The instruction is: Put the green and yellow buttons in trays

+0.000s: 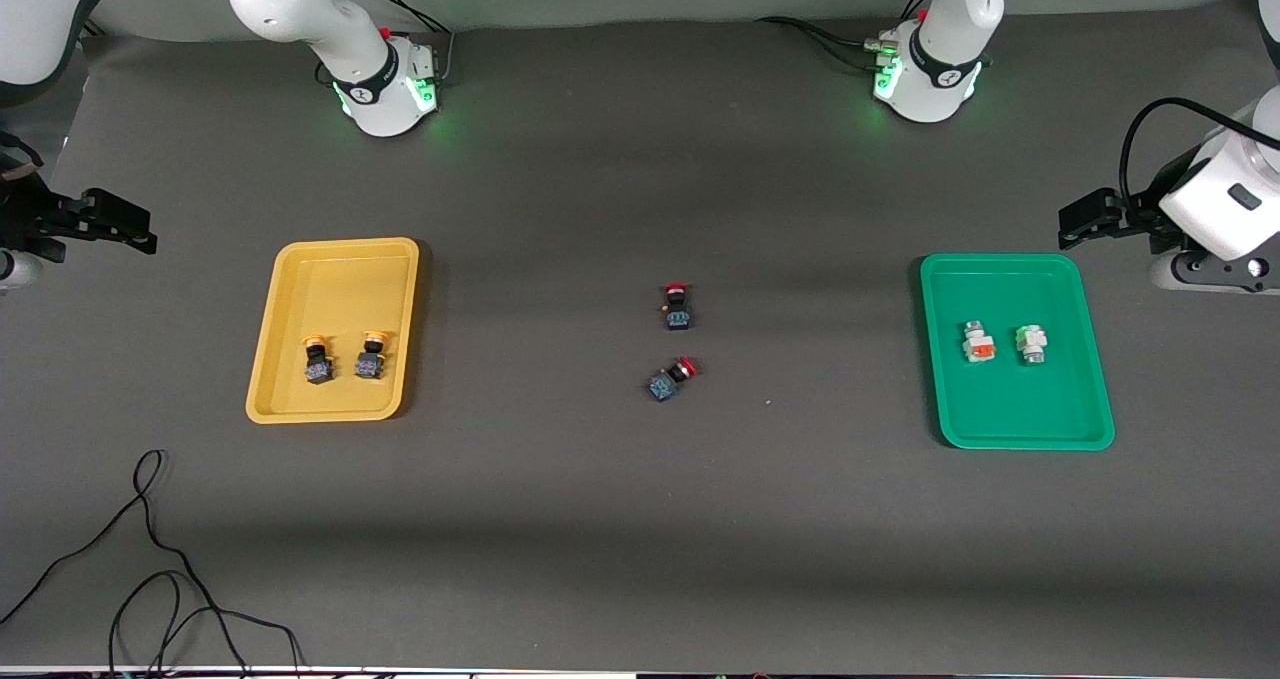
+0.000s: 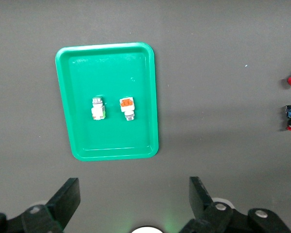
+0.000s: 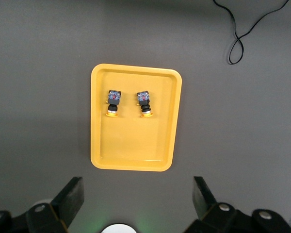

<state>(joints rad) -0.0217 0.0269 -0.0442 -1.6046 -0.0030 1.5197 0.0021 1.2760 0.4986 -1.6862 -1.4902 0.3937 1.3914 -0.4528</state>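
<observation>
The mustard yellow tray (image 1: pixel 345 279) lies toward the right arm's end and holds two yellow-capped buttons (image 1: pixel 317 361) (image 1: pixel 370 357) side by side. It also shows in the right wrist view (image 3: pixel 136 145) with both buttons (image 3: pixel 113 103) (image 3: pixel 144 103). The green tray (image 1: pixel 1000 289) lies toward the left arm's end and holds an orange-marked white button (image 1: pixel 978 343) and a green-tinted white button (image 1: pixel 1031 344). It also shows in the left wrist view (image 2: pixel 111 68). My left gripper (image 1: pixel 1080 217) (image 2: pixel 134 187) is open and empty, high beside the green tray. My right gripper (image 1: pixel 130 229) (image 3: pixel 138 187) is open and empty, high beside the yellow tray.
Two red-capped black-blue switches (image 1: pixel 678 307) (image 1: pixel 670 379) lie on the dark mat midway between the trays. A loose black cable (image 1: pixel 150 559) curls on the table near the front camera at the right arm's end.
</observation>
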